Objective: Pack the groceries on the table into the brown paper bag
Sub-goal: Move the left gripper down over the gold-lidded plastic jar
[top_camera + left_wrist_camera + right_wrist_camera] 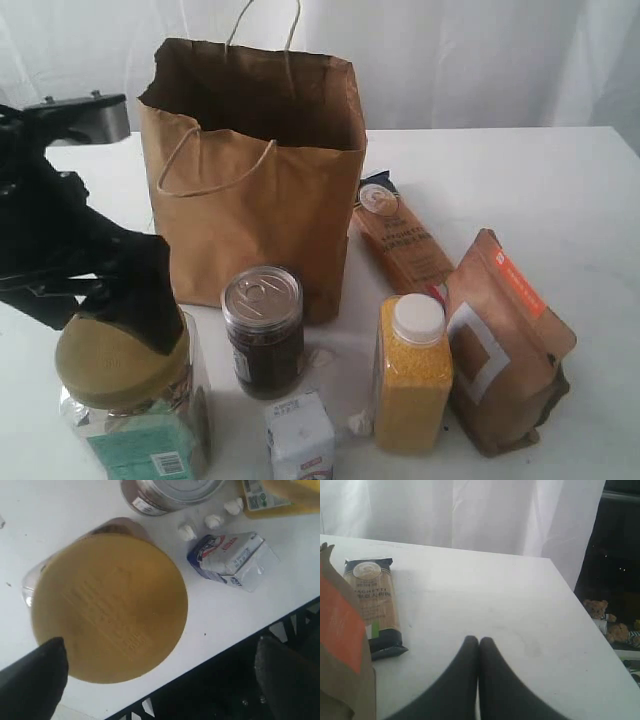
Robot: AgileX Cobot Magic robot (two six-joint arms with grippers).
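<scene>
Legible print: one word, on one pack.
Long spaghetti packet (372,605), just beside the brown paper bag (250,200): "SPAGHETTI" under a round emblem, finer lines blurred. White carton (232,560), in front of the bag: red and blue marks, unreadable. Clear jar (135,410), also in front: barcode label, digits illegible; olive lid (107,607) embossing illegible.

The open brown paper bag (250,190) stands upright on the white table (560,190), with the olive-lidded jar (110,372), dark jar (264,335), carton (300,435), bottle (412,375), pouch (505,345) and spaghetti packet (400,240) outside it.

clear jar (135,405), white carton (300,440) cropped below, spaghetti packet (402,242) partly hidden
</scene>
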